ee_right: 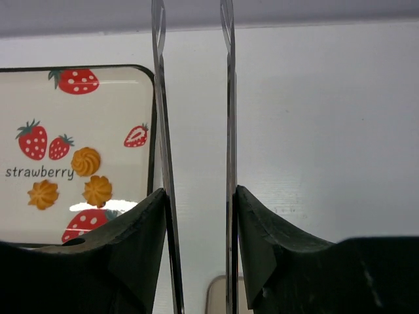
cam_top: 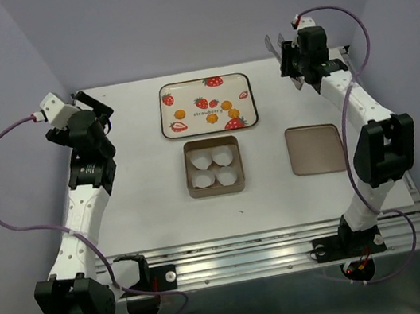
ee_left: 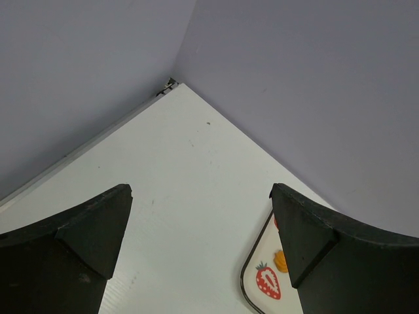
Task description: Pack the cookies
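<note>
The cookies (ee_right: 86, 161) sit on the strawberry tray (ee_right: 105, 111), left of the right fingers (ee_right: 147, 222) in the right wrist view — three bunched by the tray's right edge, round, so no axis to match. Those fingers pinch thin tongs (ee_right: 229, 118), blades apart, nothing between. The left fingers (ee_left: 85, 242) gape wide, empty, at the upper left of the top view — likely the farther arm. Bare desk (ee_right: 314, 98) separates tongs and tray rim.

We can read just one word: "strawberry", printed in small dark lower-case letters on the white face of the tray (ee_right: 111, 111). From above we see the same word, only fainter and smaller.
</note>
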Robot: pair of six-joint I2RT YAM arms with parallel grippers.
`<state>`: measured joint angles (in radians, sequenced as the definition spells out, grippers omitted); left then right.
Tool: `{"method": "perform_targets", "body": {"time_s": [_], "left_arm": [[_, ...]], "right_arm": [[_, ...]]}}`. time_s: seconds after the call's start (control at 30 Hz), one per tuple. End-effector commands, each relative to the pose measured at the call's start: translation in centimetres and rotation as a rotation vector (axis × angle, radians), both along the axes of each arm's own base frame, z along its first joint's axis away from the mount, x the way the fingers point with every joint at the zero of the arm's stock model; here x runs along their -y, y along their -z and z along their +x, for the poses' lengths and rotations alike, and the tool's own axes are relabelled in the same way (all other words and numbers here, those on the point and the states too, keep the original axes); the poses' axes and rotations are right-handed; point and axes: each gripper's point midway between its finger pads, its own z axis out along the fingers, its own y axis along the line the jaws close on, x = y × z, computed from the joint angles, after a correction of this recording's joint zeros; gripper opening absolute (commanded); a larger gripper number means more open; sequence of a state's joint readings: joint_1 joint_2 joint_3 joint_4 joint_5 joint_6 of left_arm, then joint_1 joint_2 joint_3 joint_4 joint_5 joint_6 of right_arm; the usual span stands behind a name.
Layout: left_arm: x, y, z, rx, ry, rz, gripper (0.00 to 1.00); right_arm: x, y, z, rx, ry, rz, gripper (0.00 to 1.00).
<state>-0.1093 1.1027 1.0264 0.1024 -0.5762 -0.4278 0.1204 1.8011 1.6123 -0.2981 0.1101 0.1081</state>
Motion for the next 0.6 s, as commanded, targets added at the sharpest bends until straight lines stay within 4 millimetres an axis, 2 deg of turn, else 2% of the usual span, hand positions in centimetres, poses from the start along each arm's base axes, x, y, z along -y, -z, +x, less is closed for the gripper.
{"method": "perform_targets", "body": {"time_s": [0.0,0.03,0.1,0.27,0.47,0.5,0.57], "left_arm": [[-0.3,-0.9,-0.5,0.039,-0.007,-0.008,0.99],[-0.3,-0.9,-0.5,0.040,-0.004,-0.010,0.99],[0.1,-0.6,-0.2,0.033,0.018,-0.011,0.99],[1.0,-0.2,0.5,0.015,0.074,-0.001,0.99],[2.2,1.4,1.7,-0.022,0.134,-0.019,0.99],[2.4,1.6,1.9,-0.026,0.143,-0.019,0.99],[2.7,2.0,2.3,-0.040,0.160,-0.022,0.99]], "right_arm": [[-3.9,-0.2,-1.8,0.009,-0.215,0.035,0.50],[-4.3,-0.2,-2.2,0.008,-0.244,0.036,0.50],[-6.9,0.0,-3.4,-0.003,-0.342,0.045,0.51],[-10.0,1.3,-4.6,-0.037,-0.440,-0.007,0.53],[-12.6,3.4,-4.7,-0.096,-0.483,-0.031,0.53],[-13.2,4.4,-4.7,-0.120,-0.490,-0.039,0.53],[-13.4,4.8,-4.4,-0.136,-0.480,-0.054,0.53]]}}
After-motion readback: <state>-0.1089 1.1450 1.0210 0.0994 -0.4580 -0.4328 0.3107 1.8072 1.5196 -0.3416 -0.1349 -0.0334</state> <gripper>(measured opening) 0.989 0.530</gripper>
